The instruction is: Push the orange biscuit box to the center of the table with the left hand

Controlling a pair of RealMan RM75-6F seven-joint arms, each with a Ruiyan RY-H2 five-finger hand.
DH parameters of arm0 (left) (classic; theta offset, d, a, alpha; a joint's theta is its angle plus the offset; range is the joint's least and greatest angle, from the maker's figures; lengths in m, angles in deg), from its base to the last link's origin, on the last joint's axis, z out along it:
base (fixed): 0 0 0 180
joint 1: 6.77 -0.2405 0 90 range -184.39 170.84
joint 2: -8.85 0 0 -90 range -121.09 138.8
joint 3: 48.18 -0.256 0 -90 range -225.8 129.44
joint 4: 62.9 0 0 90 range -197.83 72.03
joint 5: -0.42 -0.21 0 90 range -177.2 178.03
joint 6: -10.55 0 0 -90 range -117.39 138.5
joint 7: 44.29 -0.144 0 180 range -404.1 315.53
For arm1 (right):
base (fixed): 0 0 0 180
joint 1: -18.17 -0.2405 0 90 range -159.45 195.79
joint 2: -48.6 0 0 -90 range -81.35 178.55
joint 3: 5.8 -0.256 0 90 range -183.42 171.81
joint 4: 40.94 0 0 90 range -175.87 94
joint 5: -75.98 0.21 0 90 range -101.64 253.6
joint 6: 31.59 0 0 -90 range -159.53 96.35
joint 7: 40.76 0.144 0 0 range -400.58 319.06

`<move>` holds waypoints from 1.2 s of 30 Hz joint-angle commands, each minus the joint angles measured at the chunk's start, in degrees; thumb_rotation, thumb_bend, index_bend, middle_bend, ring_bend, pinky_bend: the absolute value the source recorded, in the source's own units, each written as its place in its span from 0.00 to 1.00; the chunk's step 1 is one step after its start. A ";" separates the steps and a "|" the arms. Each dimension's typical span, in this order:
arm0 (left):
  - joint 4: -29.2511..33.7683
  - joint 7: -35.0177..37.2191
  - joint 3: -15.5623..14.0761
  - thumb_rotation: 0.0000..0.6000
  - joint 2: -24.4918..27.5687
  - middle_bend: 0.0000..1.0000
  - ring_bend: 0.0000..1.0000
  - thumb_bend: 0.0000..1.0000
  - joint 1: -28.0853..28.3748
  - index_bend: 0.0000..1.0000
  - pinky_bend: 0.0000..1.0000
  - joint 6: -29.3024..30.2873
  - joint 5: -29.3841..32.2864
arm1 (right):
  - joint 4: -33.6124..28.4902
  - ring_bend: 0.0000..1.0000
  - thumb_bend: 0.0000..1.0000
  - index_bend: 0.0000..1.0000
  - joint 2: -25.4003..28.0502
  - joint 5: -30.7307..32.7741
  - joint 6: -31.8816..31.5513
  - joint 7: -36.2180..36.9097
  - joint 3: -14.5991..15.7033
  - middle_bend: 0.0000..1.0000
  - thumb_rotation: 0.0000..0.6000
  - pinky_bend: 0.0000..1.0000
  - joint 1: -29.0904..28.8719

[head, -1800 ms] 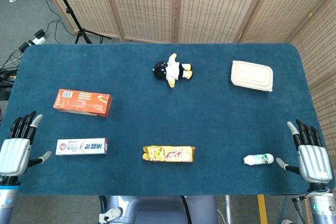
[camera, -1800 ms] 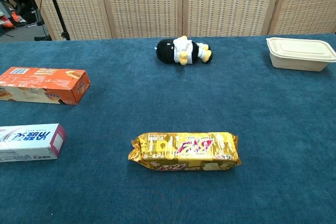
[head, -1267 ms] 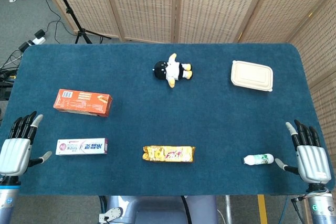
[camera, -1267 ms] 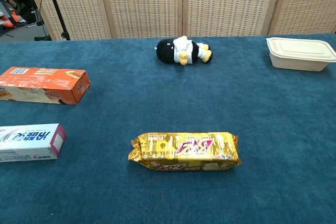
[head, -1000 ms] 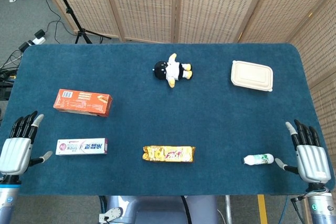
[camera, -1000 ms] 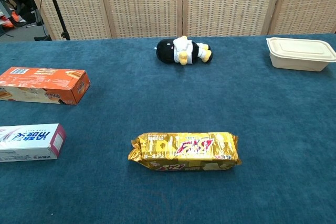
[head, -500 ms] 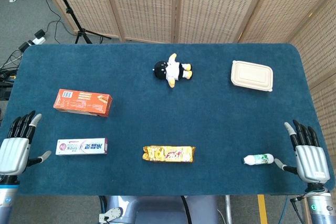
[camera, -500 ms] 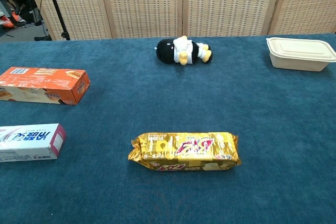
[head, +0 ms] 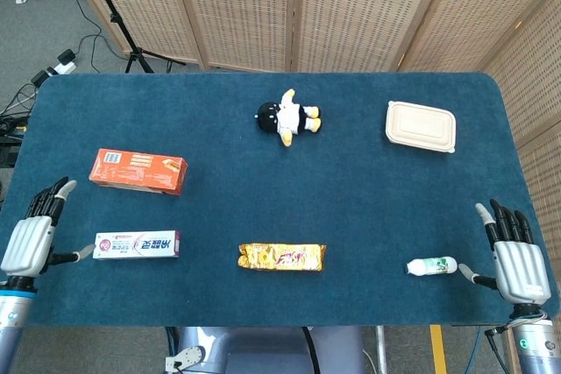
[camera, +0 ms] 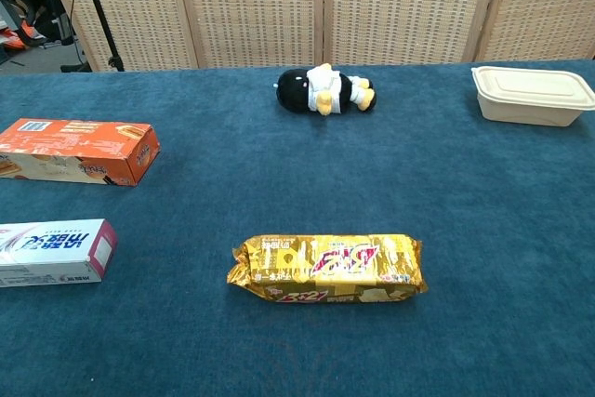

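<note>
The orange biscuit box (head: 138,171) lies flat on the left part of the blue table (head: 351,190); the chest view shows the same box (camera: 76,152) at its left edge. My left hand (head: 32,234) hovers at the table's front-left corner, below and left of the box, fingers spread, holding nothing. My right hand (head: 515,254) stays at the front-right corner, fingers spread and empty. Neither hand shows in the chest view.
A white toothpaste box (head: 137,244) lies just to the right of my left hand. A gold snack packet (head: 281,257) sits front centre, a small white bottle (head: 430,265) front right. A plush penguin (head: 287,116) and a beige lidded container (head: 421,126) lie further back.
My left hand has shifted slightly up and right, toward the toothpaste box. The right hand has stayed still. The objects have not moved.
</note>
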 commanded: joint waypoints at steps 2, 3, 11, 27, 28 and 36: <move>3.09 13.68 2.43 1.00 6.88 0.00 0.00 0.00 4.53 0.00 0.00 -10.77 4.29 | 0.01 0.00 0.05 0.02 -0.04 -0.07 -0.06 -0.08 0.03 0.00 1.00 0.00 -0.01; 3.20 16.07 2.64 1.00 7.87 0.00 0.00 0.00 5.10 0.00 0.00 -12.35 4.44 | 0.01 0.00 0.05 0.02 -0.05 -0.07 -0.09 -0.08 0.02 0.00 1.00 0.00 0.00; -0.37 37.54 4.83 1.00 14.23 0.00 0.00 0.00 10.62 0.00 0.00 -26.67 5.58 | 0.01 0.00 0.05 0.02 -0.17 0.25 -0.07 -0.39 -0.10 0.00 1.00 0.00 -0.03; -14.39 63.87 5.98 1.00 12.66 0.00 0.00 0.00 20.44 0.00 0.00 -49.97 1.61 | 0.36 0.00 0.05 0.02 -0.50 0.71 0.44 -0.81 -0.13 0.00 1.00 0.00 -0.27; -15.16 65.02 5.91 1.00 12.23 0.00 0.00 0.00 20.77 0.00 0.00 -50.51 1.04 | 0.38 0.00 0.05 0.02 -0.54 0.72 0.50 -0.87 -0.11 0.00 1.00 0.00 -0.30; -21.16 77.51 5.11 1.00 8.83 0.00 0.00 0.00 23.54 0.00 0.00 -54.24 -3.48 | 0.49 0.00 0.05 0.02 -0.84 0.90 0.95 -1.58 0.01 0.00 1.00 0.00 -0.51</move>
